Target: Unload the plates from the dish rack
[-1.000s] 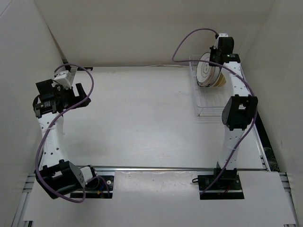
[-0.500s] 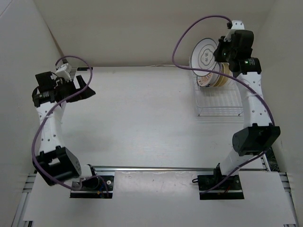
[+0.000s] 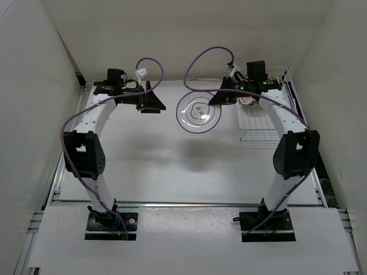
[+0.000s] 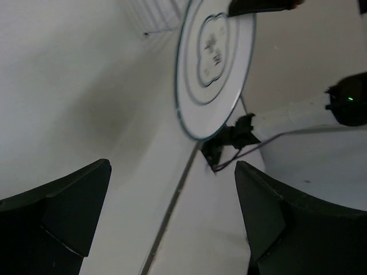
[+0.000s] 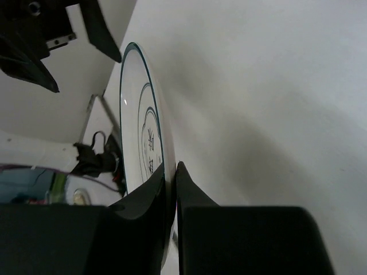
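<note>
Top view, plate: the plate (image 3: 198, 112), white with dark rings, hangs above the tabletop (image 3: 160, 166) between my two claws, just left of the rack (image 3: 258, 129).
Top view, right claw: my right claw (image 3: 219, 101) pinches the plate's right rim, with the jaws narrow on it.
Top view, right arm: the right arm (image 3: 274, 109) rises from its base, and its forearm reaches left across the far end of the rack.
Top view, left claw: my left claw (image 3: 153, 106) is spread wide just left of the plate, and I see a gap between them.
Top view, left arm: the left arm (image 3: 94, 117) stretches toward the far side, with the wrist turned right toward the plate.
Left wrist view: the plate faces this camera, tilted, beyond my two wide-set fingers and apart from both. The right claw bites its rim at the top edge of the view.
Right wrist view: I see the plate edge-on, its rim clamped between both fingers. The left claw shows at upper left, past the plate's far edge.
</note>
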